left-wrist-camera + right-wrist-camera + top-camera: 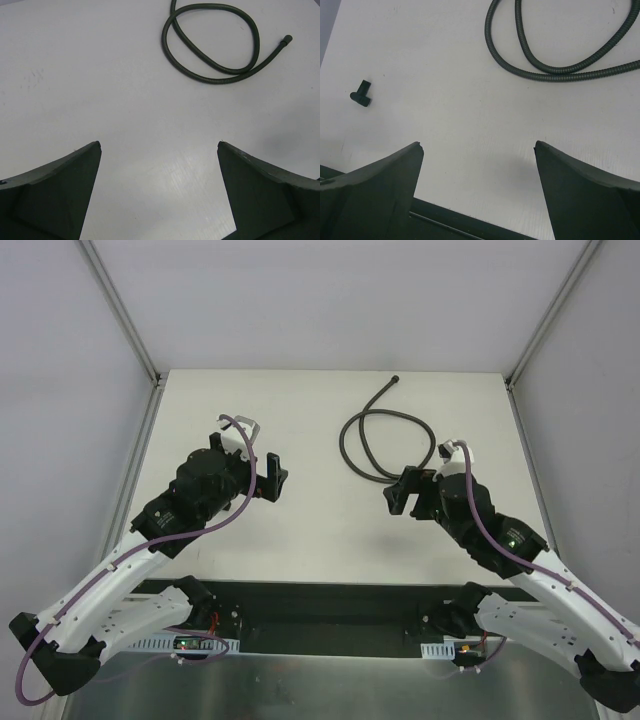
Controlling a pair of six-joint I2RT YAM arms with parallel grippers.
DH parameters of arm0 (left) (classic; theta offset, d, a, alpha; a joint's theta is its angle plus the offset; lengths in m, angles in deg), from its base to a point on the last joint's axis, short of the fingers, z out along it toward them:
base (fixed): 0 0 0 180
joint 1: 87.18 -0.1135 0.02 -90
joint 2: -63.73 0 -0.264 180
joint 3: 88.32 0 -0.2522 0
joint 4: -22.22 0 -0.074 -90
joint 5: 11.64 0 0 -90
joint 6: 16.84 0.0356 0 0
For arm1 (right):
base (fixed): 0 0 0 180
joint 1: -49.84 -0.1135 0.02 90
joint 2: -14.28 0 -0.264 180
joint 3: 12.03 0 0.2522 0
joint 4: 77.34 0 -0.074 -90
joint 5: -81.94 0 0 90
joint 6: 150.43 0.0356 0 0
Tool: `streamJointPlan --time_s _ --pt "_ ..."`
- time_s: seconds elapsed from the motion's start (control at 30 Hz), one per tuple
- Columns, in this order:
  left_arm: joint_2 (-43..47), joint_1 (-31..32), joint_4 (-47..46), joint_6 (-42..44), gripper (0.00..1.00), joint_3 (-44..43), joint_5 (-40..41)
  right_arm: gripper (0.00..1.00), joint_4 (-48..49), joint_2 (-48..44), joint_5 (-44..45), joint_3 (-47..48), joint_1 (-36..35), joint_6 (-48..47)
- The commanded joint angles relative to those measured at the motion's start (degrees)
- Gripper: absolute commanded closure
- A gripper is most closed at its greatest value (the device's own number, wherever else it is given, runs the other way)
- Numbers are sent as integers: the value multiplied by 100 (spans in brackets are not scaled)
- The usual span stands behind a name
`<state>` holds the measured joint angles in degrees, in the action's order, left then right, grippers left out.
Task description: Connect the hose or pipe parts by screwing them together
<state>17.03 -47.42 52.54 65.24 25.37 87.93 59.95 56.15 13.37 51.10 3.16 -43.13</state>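
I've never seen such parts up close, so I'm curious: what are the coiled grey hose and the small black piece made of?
Hose: fine ribs along its length and a dull dark-grey sheen suggest spiral-wound metal, possibly ribbed plastic. Small black piece: matte, blocky; probably moulded plastic, though too small to be sure.

The hose [555, 79] is dark grey, finely ribbed along its length; the T-shaped fitting [361, 93] is plain black; the table [300, 420] is matt white; the left gripper [159, 145] and right gripper [477, 145] are dark greenish-black; the arms [110, 580] are white with black joints, with purple cables [478, 515] running along them.
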Motion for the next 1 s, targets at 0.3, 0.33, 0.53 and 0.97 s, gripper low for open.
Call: streamJointPlan --time_s 0.3,0.33,0.53,0.97 --pt "73 13 -188 10 1 8 116 4 118 13 1222 -270 342 11" --pt "90 13 -188 10 1 8 133 3 57 180 1301 -200 665 -25" --pt "152 13 -197 1 1 17 142 5 38 1718 882 275 2466 247" --pt "205 13 -197 1 1 8 89 42 -14 5190 -341 1681 4535 1170"
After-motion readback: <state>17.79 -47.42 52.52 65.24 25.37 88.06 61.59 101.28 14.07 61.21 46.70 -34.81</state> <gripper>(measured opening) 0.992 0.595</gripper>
